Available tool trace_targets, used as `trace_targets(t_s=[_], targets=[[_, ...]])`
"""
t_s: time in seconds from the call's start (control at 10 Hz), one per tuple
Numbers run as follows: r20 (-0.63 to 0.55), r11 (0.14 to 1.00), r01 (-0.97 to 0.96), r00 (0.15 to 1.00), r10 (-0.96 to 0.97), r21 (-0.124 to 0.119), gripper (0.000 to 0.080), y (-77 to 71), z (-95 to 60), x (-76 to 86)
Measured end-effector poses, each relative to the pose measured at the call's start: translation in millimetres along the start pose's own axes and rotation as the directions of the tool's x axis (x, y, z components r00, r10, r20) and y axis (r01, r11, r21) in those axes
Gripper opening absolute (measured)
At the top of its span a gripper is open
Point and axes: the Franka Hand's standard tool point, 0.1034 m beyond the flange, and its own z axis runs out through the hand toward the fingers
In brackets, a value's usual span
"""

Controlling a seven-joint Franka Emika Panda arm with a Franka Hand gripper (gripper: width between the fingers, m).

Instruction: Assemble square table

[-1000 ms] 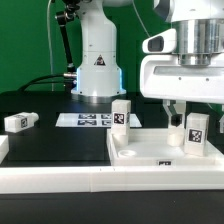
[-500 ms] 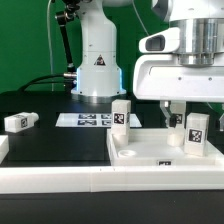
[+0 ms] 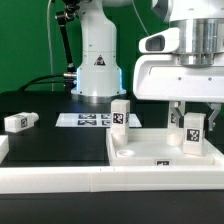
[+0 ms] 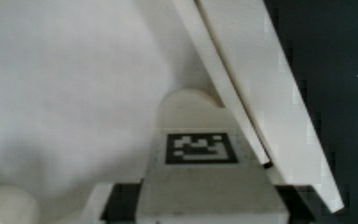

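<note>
The white square table top lies flat near the front, its raised rim running past in the wrist view. One white leg block stands upright at the top's corner on the exterior view's right, its tag facing the wrist camera. My gripper comes down over this leg, and the dark pads lie against its two sides, shut on it. A second leg block stands upright on the top's back corner. A third leg block lies far off on the exterior view's left.
The marker board lies flat in front of the robot base. A long white rail borders the front of the black table. Another white piece shows at the left edge.
The fingers have drawn in from wide open on either side of the right leg block to touching it. The hand has turned a little, and the top has shifted slightly left.
</note>
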Motion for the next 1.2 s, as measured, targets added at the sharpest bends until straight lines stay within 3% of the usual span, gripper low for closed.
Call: trace_targets(t_s=[0.3,0.6,1.2], targets=[[0.003,0.982,-0.188,0.982,0.188,0.004,0.0288,-0.4,0.2,-0.7],[0.013,0.886,-0.464,0.886,0.464,0.017,0.0288,-0.3,1.1,-1.7],[0.043,0.48,-0.877,0.48,0.876,0.023,0.029,-4.7,1.6,-3.3]])
